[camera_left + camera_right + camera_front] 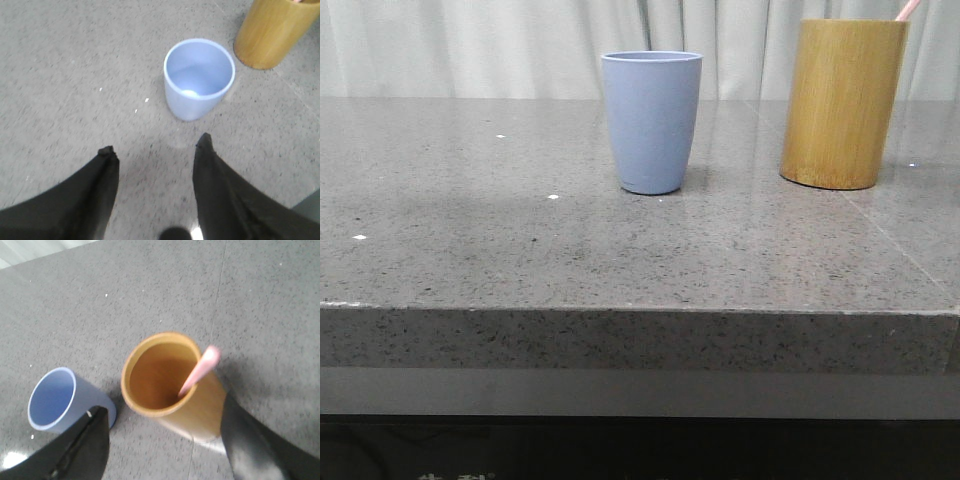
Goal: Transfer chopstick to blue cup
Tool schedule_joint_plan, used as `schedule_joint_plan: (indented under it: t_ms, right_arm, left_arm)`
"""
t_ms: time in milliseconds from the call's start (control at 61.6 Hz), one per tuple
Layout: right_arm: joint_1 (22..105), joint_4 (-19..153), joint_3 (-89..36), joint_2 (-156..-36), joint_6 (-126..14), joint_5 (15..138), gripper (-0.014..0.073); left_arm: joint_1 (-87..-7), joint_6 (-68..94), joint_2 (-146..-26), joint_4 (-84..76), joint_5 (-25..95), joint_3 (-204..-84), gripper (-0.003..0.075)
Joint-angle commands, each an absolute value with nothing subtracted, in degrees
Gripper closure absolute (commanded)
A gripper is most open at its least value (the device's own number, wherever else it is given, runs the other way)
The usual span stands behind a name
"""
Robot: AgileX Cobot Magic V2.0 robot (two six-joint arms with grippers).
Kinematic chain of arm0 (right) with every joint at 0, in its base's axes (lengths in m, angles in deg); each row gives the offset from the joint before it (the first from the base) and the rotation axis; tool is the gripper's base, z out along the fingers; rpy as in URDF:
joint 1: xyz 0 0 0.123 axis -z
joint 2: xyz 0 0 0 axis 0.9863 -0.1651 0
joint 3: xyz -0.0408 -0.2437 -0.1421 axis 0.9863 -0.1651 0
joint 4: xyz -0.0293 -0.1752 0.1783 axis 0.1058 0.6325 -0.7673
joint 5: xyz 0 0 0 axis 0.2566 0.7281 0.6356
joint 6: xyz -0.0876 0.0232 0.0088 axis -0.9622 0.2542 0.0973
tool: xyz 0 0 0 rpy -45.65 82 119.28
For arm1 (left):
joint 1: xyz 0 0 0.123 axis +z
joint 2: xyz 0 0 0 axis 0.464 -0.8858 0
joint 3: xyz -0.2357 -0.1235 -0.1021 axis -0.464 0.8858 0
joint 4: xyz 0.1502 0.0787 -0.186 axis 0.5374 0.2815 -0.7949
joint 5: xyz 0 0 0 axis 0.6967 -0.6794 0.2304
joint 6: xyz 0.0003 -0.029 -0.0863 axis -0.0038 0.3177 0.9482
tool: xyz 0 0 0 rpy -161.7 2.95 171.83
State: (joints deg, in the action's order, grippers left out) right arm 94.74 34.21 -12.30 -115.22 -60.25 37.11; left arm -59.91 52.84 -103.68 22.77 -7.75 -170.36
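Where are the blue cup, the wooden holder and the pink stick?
Blue cup [651,125]: front view, middle of its outer wall.
Wooden holder [842,105]: front view, middle of its side.
Pink stick [200,371]: right wrist view, its shaft above the holder's rim.

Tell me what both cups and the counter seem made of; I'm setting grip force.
Blue cup: likely matte plastic, uniform colour, no shine. Yellow-brown cup: looks like bamboo, with fine vertical grain and a satin finish. Counter: speckled grey stone or a stone-look composite, polished, since it faintly reflects both cups.
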Motion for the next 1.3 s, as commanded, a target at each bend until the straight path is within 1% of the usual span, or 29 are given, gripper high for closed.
schedule_joint_plan:
  t_ms: [0,146,292,438,536,682,828,909,1023,1152,1282]
  right_arm:
    - [95.1,30.8,-7.7,-117.0,-61.3,38.9,0.0096]
    - [95.0,30.8,-4.6,-121.2,-61.3,38.9,0.012]
    - [95.0,30.8,-3.2,-123.7,-61.3,39.0,0.0191]
    - [94.9,30.8,-2.9,-123.9,-61.3,38.6,0.0306]
    - [94.1,30.8,-2.9,-123.9,-61.3,38.9,0.0415]
    - [91.7,30.9,-2.9,-123.9,-62.7,41.1,0.0552]
    - [89.6,32.6,-2.8,-123.9,-63.4,43.5,0.0651]
    - [89.3,34.2,-2.4,-123.8,-63.4,43.7,0.0659]
    - [89.3,38.1,0.6,-123.6,-63.4,41.0,0.0659]
    - [89.3,42.1,8.5,-123.5,-63.1,33.5,0.0659]
    - [89.3,42.5,17.3,-123.4,-63.0,26.8,0.0659]
  left_arm:
    - [-58.5,53.5,-96.1,22.9,-2.4,-164.8,0.0372]
    - [-58.0,53.5,-87.8,22.8,-0.8,-156.0,0.0372]
    - [-58.0,53.5,-81.2,21.5,1.1,-150.0,0.0372]
    - [-58.0,53.5,-78.1,21.5,1.2,-147.6,0.0372]
    - [-58.0,53.5,-77.9,21.5,1.2,-147.5,0.0372]
    - [-58.0,53.5,-77.9,21.5,1.2,-147.5,0.0372]
    - [-58.0,53.5,-77.9,21.5,1.2,-147.5,0.0372]
    - [-58.0,53.5,-77.9,21.5,1.1,-147.5,0.0372]
    - [-58.0,53.5,-77.9,21.5,1.1,-147.5,0.0372]
    - [-58.0,53.5,-77.9,21.5,1.1,-147.5,0.0372]
    - [-58.0,53.5,-77.9,21.5,1.1,-147.5,0.0372]
